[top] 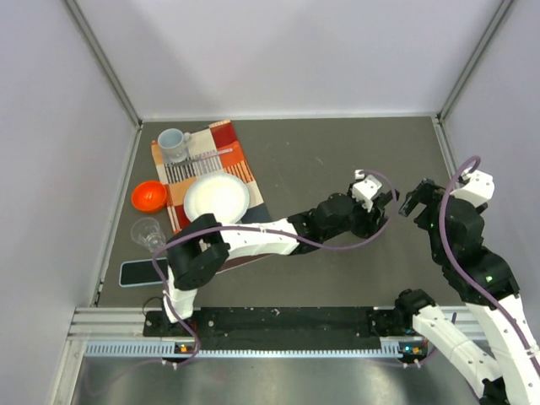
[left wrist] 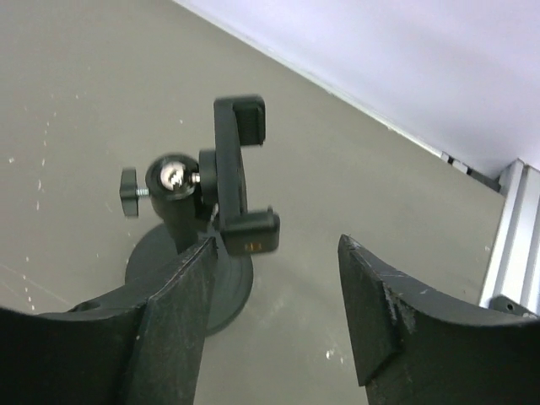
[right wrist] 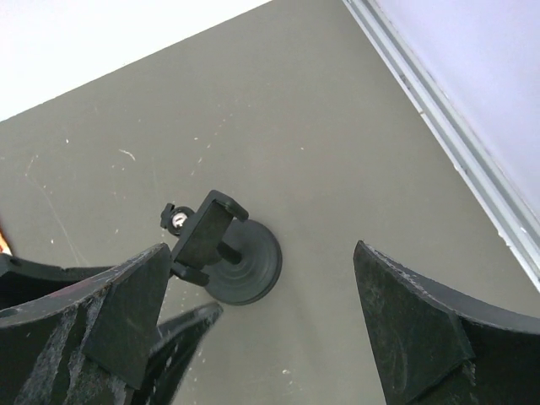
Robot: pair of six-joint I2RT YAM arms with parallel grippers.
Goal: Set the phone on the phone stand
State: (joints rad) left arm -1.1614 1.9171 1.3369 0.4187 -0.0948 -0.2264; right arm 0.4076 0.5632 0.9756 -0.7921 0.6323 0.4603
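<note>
The phone (top: 139, 272), black screen with a light blue edge, lies flat at the table's near left, far from both grippers. The black phone stand (left wrist: 224, 181) stands upright on its round base (left wrist: 186, 274), its clip empty. It also shows in the right wrist view (right wrist: 228, 249). My left gripper (left wrist: 278, 312) is open and empty, its left finger (left wrist: 181, 321) close beside the base. My right gripper (right wrist: 261, 321) is open and empty, above the stand. In the top view the two grippers, left (top: 386, 201) and right (top: 415, 201), face each other at mid right; the stand is hidden there.
A patterned cloth (top: 240, 160) at the left carries a mug (top: 174, 143) and a white plate (top: 217, 197). An orange bowl (top: 148, 196) and a clear glass (top: 148, 232) stand beside it. The right wall rail (right wrist: 456, 143) runs close to the stand.
</note>
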